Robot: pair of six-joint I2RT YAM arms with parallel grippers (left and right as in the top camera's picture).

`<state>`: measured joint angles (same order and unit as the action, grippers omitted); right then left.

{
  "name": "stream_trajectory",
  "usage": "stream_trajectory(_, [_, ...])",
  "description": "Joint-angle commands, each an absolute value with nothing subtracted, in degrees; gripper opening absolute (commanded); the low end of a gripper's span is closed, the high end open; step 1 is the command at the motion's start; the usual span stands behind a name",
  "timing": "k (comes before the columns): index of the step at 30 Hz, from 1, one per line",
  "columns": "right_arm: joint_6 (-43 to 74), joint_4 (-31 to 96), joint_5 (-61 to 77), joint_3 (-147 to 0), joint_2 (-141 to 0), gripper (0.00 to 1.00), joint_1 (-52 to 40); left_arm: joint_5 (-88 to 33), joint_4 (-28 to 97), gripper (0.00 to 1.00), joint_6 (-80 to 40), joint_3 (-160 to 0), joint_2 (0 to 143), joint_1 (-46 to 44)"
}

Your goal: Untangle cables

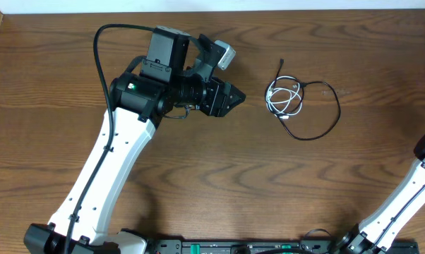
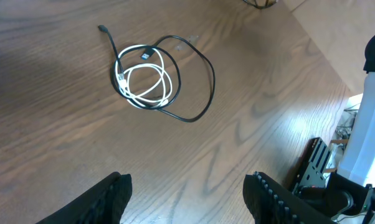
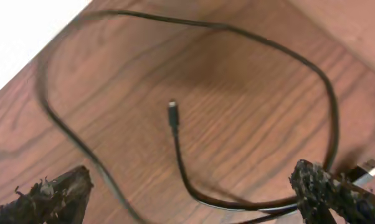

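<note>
1. Brown wooden table [image 1: 198, 176] is carrying both cables, well right of centre: the white cable [image 2: 120, 76] is lying coiled, overlapping the black cable [image 2: 211, 81], not yet separated.
2. Left tool [image 2: 187, 179] is hovering nearby, open and empty; next it is needing to pinch one cable alone.
3. Right tool [image 3: 190, 171] is gaping empty too; only its wrist view is showing a black plug [image 3: 172, 112] close up.

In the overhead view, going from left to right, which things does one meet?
The left arm → left gripper → cables → right arm.
</note>
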<state>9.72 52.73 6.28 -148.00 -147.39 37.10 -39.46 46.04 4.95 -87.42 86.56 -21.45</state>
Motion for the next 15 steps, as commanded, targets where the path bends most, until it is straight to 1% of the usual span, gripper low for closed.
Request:
stream_trajectory(1, [6.79, 52.95, 10.66, -148.51, -143.31, 0.99, 36.64, -39.13, 45.82, 0.63, 5.56, -87.48, 86.50, -21.34])
stream_trajectory(7, [6.79, 52.75, 15.79, -148.51, -136.14, 0.99, 35.86, -39.13, 45.82, 0.63, 5.56, -87.48, 86.48, -21.34])
stream_trajectory(12, [5.10, 55.13, 29.34, -148.51, -130.39, 0.99, 34.26, -39.13, 45.52, 0.63, 5.56, -87.48, 86.50, -21.34])
stream_trajectory(15, [5.02, 57.76, 34.72, -148.51, -128.38, 0.99, 32.47, -39.13, 45.12, 0.63, 5.54, -87.48, 86.50, -21.34])
